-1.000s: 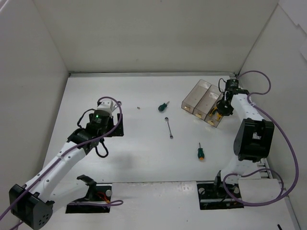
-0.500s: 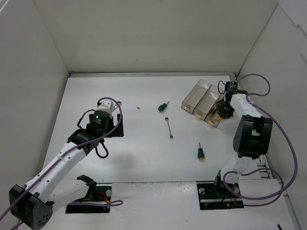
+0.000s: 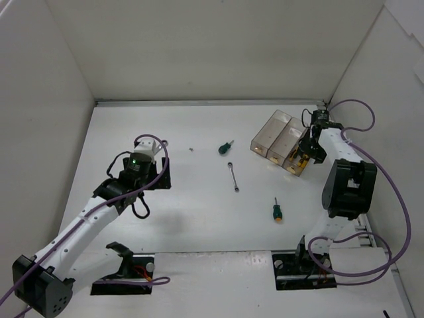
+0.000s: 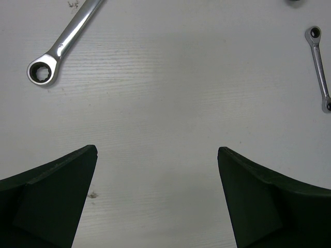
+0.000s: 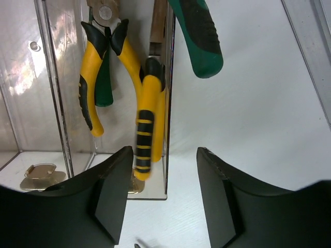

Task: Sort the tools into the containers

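Your right end effector (image 5: pixel 163 155) is part-open and empty; yellow pliers (image 5: pixel 145 129) lie loose in the bin (image 5: pixel 57 103) ahead. Next, withdraw and fetch a wrench (image 4: pixel 59 46).

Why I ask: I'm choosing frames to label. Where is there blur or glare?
Right wrist: one yellow-handled pliers is motion-smeared; glare whitens the containers. Left wrist: wrench crisp. Top external: even light, soft shadow beside the left arm.

wrench (image 3: pixel 233 176), screwdrivers (image 3: pixel 226 146), bins (image 3: pixel 268 132) on white table (image 3: pixel 199 218)
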You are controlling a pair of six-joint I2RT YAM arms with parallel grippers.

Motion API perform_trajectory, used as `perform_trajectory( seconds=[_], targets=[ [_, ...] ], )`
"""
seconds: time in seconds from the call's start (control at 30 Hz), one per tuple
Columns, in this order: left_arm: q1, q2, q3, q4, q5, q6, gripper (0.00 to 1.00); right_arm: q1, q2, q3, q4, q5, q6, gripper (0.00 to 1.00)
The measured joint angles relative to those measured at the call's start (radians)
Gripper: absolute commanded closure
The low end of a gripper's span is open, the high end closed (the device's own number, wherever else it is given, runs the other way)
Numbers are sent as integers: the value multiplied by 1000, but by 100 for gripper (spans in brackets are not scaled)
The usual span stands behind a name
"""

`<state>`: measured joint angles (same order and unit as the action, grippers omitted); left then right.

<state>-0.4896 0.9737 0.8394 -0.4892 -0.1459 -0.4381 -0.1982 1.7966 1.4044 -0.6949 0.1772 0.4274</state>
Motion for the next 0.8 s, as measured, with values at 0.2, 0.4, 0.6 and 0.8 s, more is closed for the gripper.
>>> perform_trajectory(
  seconds=[0.2,0.4,0.6,0.8],
  targets=[
    [0,0,0,0,8,-1,0,0,-51,1,-5,0,-2,46],
    [0,1,0,1,11,-1,0,14,-106,14,-11,0,-5,43],
    [0,2,0,5,11,-2,0,84,-189,18,-15,-7,-18,31],
    [0,2,0,2,-2,-3,0,155,-303,15,-13,-33,-46,17]
  ],
)
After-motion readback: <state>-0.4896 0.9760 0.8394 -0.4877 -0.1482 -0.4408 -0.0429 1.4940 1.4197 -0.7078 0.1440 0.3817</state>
